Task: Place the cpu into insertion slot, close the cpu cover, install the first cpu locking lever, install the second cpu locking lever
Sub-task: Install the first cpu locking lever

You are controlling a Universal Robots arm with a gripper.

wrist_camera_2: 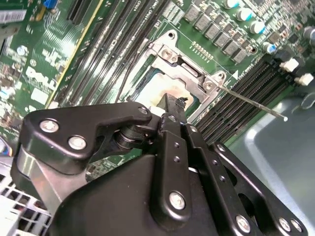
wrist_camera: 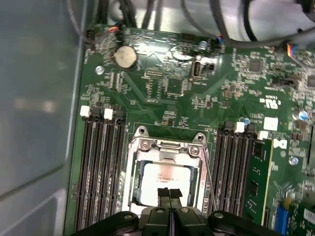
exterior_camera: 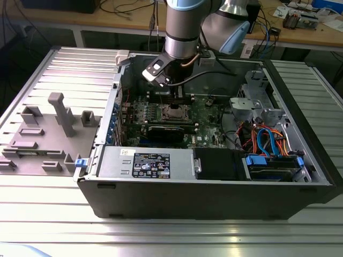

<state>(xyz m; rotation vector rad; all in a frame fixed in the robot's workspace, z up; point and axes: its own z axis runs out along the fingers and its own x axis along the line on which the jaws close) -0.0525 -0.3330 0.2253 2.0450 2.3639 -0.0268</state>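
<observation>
On the ridged metal tabletop (exterior_camera: pixel 43 214), a grey tray (exterior_camera: pixel 32 147) of moulded blocks is lying at the exterior view's left, just beside an open computer case (exterior_camera: pixel 214 198). Over the middle of the case, a robot arm (exterior_camera: pixel 182 27) is reaching down from above toward the socket (exterior_camera: pixel 174 112) set in the green circuit board (wrist_camera: pixel 167 88). Toward the exterior view's right, blue and orange cables (exterior_camera: pixel 262 142) are curling inside the case.

In the first wrist view, the chip (wrist_camera: pixel 157 176) is sitting inside the socket, its pale silver top showing through the cut-out of the cover (wrist_camera: pixel 165 146), which is lying flat over it. The end effector (wrist_camera: pixel 170 192) is hanging directly over the chip, clenched on nothing, its two black fingers (wrist_camera_2: pixel 172 110) pressing together. Whether the tips are touching the chip's top cannot be told. Long black memory slots (wrist_camera: pixel 101 162) are flanking the socket on both sides.

In the second wrist view, a thin metal lever (wrist_camera_2: pixel 251 101) is jutting out from a corner of the socket, running across one bank of memory slots toward the grey case wall.
</observation>
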